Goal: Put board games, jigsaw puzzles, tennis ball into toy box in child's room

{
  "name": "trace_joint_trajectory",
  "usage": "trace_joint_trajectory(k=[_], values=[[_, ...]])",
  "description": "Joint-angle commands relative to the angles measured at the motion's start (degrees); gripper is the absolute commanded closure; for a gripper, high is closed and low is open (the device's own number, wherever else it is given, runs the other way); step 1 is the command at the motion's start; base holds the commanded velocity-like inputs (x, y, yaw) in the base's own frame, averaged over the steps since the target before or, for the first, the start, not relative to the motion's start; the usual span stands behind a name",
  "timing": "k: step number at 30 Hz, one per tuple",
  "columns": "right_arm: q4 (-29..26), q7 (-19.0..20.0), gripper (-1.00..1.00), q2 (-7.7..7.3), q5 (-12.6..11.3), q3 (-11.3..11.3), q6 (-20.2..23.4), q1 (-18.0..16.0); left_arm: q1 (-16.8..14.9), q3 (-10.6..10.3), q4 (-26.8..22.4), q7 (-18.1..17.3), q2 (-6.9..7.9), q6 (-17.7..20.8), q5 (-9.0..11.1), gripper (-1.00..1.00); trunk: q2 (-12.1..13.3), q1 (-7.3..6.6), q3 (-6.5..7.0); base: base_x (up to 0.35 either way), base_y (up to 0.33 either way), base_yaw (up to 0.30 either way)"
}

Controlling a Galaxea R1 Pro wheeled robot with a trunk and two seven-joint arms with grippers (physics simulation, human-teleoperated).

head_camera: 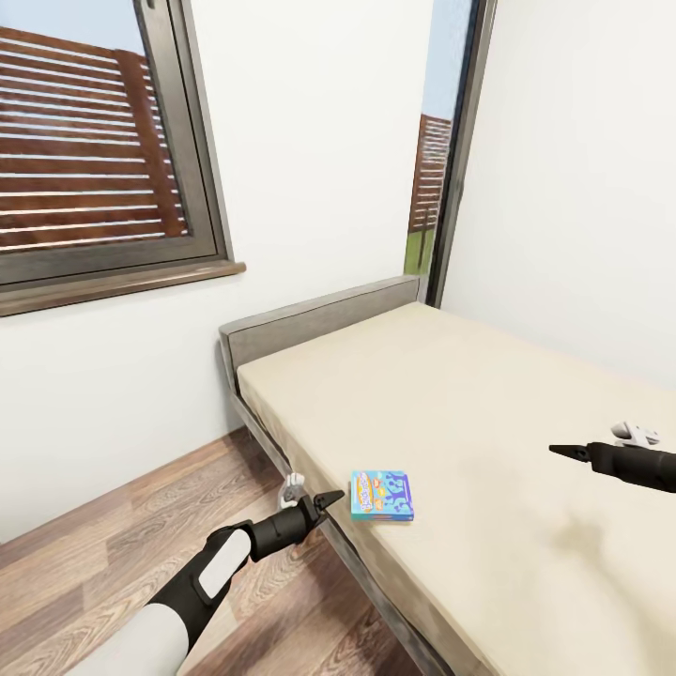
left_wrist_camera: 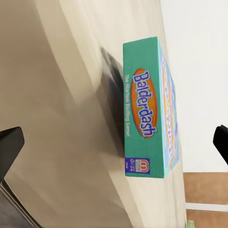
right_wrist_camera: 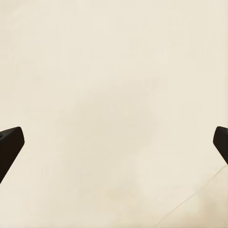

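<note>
The bed is seen along the wall, and one blue board game lies flat near its edge, not yet picked up. The left gripper is held just beside it, fingers apart and empty; the right gripper is held over bare mattress, fingers apart. At least this game is left to be carried to the toy box

The left arm was white along its upper part with a glossy black forearm, a small white fitting at the wrist, and a pointed black left pincer; the right pincer matched.
</note>
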Motion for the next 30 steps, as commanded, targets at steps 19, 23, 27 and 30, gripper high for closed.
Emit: trace_joint_trajectory(k=[19, 23, 27, 30], values=[[-0.4, 0.1, -1.00, -0.06, -0.1, -0.1, 0.3, 0.0, -0.3, -0.1, 0.1, -0.8, -0.32, 0.5, 0.3, -1.00, 0.0, -0.01, -0.05, 0.000, 0.000, -0.032], [-0.4, 0.1, -1.00, -0.10, -0.1, -0.1, 0.3, 0.0, -0.4, -0.1, 0.1, -0.8, -0.32, 0.5, 0.3, -1.00, 0.0, -0.01, -0.05, 0.000, 0.000, -0.116], [-0.4, 0.1, -1.00, -0.19, 0.0, -0.1, 0.3, 0.0, -0.4, -0.1, 0.1, -0.8, -0.33, 0.5, 0.2, -1.00, 0.0, -0.01, -0.05, 0.000, 0.000, -0.062], [-0.4, 0.1, -1.00, -0.23, 0.0, -0.1, 0.3, 0.0, -0.4, -0.1, 0.1, -0.8, -0.33, 0.5, 0.2, -1.00, 0.0, -0.01, -0.05, 0.000, 0.000, -0.039]])
